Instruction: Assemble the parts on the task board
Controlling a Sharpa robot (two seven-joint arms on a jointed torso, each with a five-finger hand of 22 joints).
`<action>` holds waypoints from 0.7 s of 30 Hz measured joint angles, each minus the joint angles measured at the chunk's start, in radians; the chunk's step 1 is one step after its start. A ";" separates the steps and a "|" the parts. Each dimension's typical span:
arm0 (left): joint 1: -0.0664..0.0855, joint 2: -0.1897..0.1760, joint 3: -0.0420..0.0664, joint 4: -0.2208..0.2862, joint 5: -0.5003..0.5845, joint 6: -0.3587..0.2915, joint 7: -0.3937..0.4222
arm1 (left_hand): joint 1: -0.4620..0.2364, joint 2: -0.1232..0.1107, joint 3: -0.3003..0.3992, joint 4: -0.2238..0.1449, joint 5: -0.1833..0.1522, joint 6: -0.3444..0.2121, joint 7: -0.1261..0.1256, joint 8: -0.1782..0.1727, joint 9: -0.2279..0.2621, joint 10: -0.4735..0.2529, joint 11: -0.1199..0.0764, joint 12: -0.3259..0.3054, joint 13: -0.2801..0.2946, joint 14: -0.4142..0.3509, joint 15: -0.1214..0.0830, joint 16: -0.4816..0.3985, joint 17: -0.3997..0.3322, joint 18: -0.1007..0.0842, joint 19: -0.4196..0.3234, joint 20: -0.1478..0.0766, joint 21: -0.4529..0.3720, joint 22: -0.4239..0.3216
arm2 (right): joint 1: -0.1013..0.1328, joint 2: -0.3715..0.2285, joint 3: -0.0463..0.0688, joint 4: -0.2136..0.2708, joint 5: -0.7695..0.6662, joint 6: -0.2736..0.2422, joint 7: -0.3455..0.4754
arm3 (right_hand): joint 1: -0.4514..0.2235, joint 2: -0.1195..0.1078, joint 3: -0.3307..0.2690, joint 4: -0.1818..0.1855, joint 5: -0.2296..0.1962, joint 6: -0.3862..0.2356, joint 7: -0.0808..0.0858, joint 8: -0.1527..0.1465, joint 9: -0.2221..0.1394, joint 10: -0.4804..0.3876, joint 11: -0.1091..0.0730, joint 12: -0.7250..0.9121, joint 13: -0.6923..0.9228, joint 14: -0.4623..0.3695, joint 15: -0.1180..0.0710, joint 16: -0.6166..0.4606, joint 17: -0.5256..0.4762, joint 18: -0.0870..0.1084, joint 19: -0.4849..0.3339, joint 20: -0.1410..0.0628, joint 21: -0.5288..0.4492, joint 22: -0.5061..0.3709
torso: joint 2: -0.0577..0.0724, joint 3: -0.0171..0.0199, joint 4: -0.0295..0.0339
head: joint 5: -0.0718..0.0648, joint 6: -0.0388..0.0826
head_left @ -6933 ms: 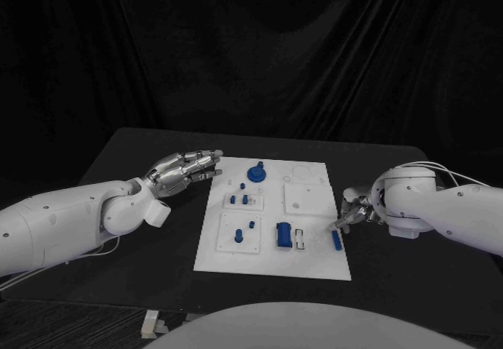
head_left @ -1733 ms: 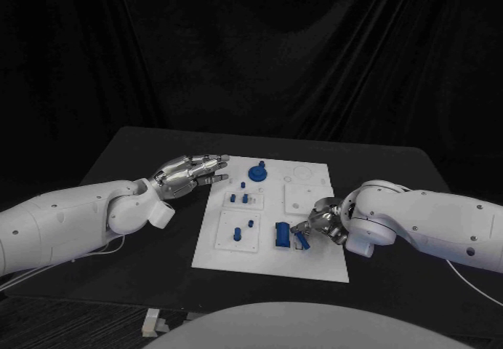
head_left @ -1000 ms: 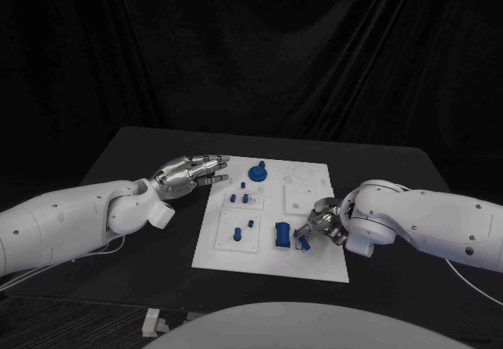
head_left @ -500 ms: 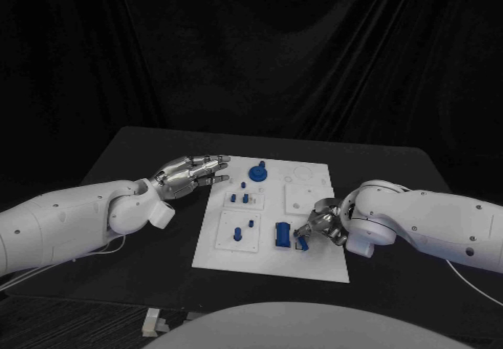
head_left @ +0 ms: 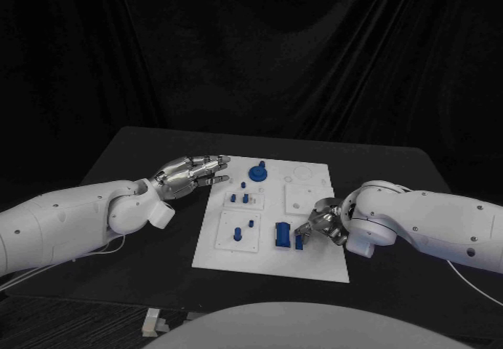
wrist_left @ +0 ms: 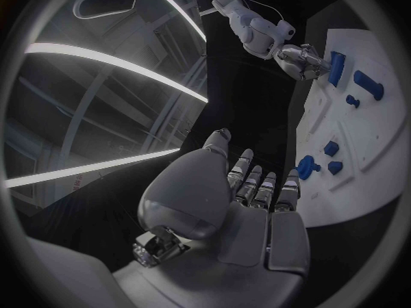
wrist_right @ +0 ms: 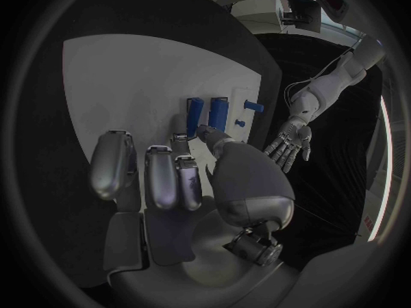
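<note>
Since the oldest picture, your right hand (head_left: 323, 227) has come in from the table beside the white board (head_left: 275, 258) to sit over the board's near right part, and the loose blue bar that lay near that edge is gone from its spot; over the last half second hardly anything shifts. Your left hand (head_left: 190, 173) stays where it was, off the board's far left edge, fingers spread and holding nothing.

You cannot see from the head view what the right fingertips are doing: they show only small at the far end of a bar, and the narrow blue bar (head_left: 299, 242) just beside the tall blue block (head_left: 283, 235) is half hidden under the hand. The right wrist view helps here. It shows the block (wrist_right: 218, 113) and the bar (wrist_right: 194, 108) standing side by side past the fingers (wrist_right: 161, 178), with the thumb reaching toward the bar. Whether it touches or pinches the bar, you cannot tell.

The left wrist view shows the open palm (wrist_left: 244, 215) from behind, and across the board it catches the right hand (wrist_left: 301, 58) against the block (wrist_left: 335, 67), too small to read the grip.

Other blue pieces sit on the board: a round knob (head_left: 256, 173) at the far end, two small pegs (head_left: 240, 197) on the left panel and an oblong piece (head_left: 238, 234) on the near left panel.
</note>
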 measured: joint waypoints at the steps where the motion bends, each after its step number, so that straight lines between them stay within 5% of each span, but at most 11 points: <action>1: 0.000 0.000 0.000 0.000 0.000 0.000 0.000 | 0.000 0.000 0.000 0.000 0.000 0.000 0.000 0.000 0.000 0.000 0.000 0.000 0.000 0.000 0.000 0.000 0.000 0.000 0.000 0.000 0.000 0.000 | 0.000 0.000 0.000 0.000 0.000 -0.001 0.000 | -0.004 -0.004 -0.003 0.003 -0.015 0.000 0.000 0.000 -0.001 0.000 0.000 0.000 0.000 0.000 0.000 0.000 -0.001 0.000 0.000 0.000 0.000 0.000 | 0.000 0.0000 0.0000 | 0.000 0.000; 4: 0.000 0.000 0.000 0.000 0.000 0.000 -0.001 | 0.000 0.000 0.000 0.000 0.000 0.000 0.000 0.000 0.000 0.000 0.000 0.000 0.000 0.000 0.000 0.000 0.000 0.000 0.000 0.000 0.000 0.000 | 0.000 -0.001 0.000 0.001 0.000 -0.005 0.000 | -0.021 -0.021 -0.021 0.021 -0.079 0.000 0.000 0.000 -0.005 0.000 0.000 0.000 0.000 0.000 0.000 0.000 -0.003 0.000 0.000 0.000 0.000 0.000 | 0.000 0.0000 -0.0001 | 0.001 0.000; 12: 0.000 0.001 0.000 0.000 0.000 0.001 -0.004 | 0.000 0.000 0.000 0.000 0.000 0.000 0.000 0.000 0.000 0.000 0.000 0.000 0.000 0.000 0.000 0.000 0.000 0.000 0.000 0.000 0.000 0.000 | 0.000 -0.002 0.000 0.002 0.000 -0.010 0.000 | -0.044 -0.044 -0.048 0.048 -0.139 -0.005 0.005 -0.002 -0.008 0.000 0.000 0.000 0.000 0.000 0.000 0.000 -0.004 0.000 0.000 0.000 -0.004 0.000 | 0.000 0.0000 -0.0002 | 0.002 0.000; 15: 0.000 0.001 0.000 0.000 0.000 0.002 -0.005 | 0.002 0.002 0.000 0.000 0.000 0.000 0.000 0.000 0.000 0.000 0.000 0.000 0.000 0.000 0.000 0.000 0.000 0.000 0.000 0.000 0.000 0.000 | 0.000 -0.005 0.000 0.004 0.000 -0.014 0.001 | -0.065 -0.065 -0.080 0.062 -0.191 -0.013 0.009 -0.005 -0.011 0.000 0.000 0.000 0.000 0.000 0.000 -0.004 -0.006 0.000 0.000 0.000 -0.004 0.000 | 0.000 0.0000 -0.0002 | 0.002 0.000; 21: -0.001 -0.002 0.000 0.002 0.000 0.003 -0.006 | 0.004 0.004 0.003 -0.003 0.000 0.000 0.000 0.000 0.000 0.000 0.000 0.000 0.000 0.000 0.000 0.000 0.000 0.000 0.000 0.000 0.000 0.000 | 0.001 -0.041 0.000 0.033 0.000 -0.039 0.007 | -0.141 -0.090 -0.199 0.162 -0.299 -0.027 0.013 -0.005 -0.013 0.000 0.000 0.000 0.000 0.000 0.000 -0.004 -0.001 0.000 0.000 0.000 -0.004 0.000 | 0.000 0.0000 -0.0002 | 0.006 0.000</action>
